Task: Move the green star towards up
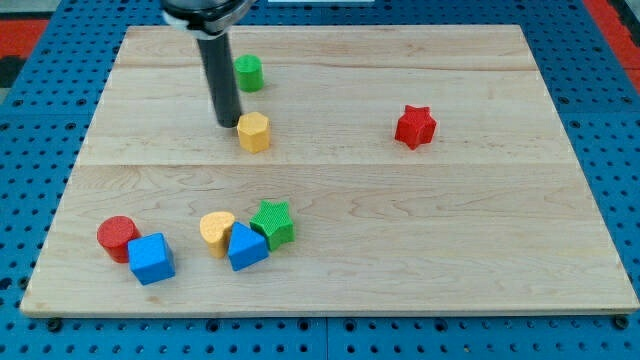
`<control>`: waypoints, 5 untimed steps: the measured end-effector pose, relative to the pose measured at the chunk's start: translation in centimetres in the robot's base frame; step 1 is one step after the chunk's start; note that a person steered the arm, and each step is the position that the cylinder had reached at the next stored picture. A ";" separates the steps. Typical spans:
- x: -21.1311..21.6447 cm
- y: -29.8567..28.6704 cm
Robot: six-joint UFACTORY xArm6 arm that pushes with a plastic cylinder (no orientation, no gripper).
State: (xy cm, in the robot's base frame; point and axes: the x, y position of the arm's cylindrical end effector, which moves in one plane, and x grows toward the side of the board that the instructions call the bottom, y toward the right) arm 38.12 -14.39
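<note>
Lying well below my tip (229, 124): green star (273, 221).

Shows as a straight dark rod (218, 75), round in section, charcoal to near black, smooth-skinned and slightly glossy. Carries a faint paler sheen down one side, darker along the other. Runs at much the same width from top to bottom, with no taper that can be made out. Widens at the top into a broader black collar (205, 12), rounded in outline, edged with a thin pale line and cut off by the view's top. Finishes below in my tip (229, 124), blunt and plain, of the same dark colour as the shaft. Cannot tell what lies above the collar.
</note>
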 end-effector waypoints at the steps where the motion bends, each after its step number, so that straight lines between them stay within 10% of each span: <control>1: 3.0 -3.4; 3: 6.7 7.8; 5: 3.2 6.1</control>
State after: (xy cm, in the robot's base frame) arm 41.35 -8.31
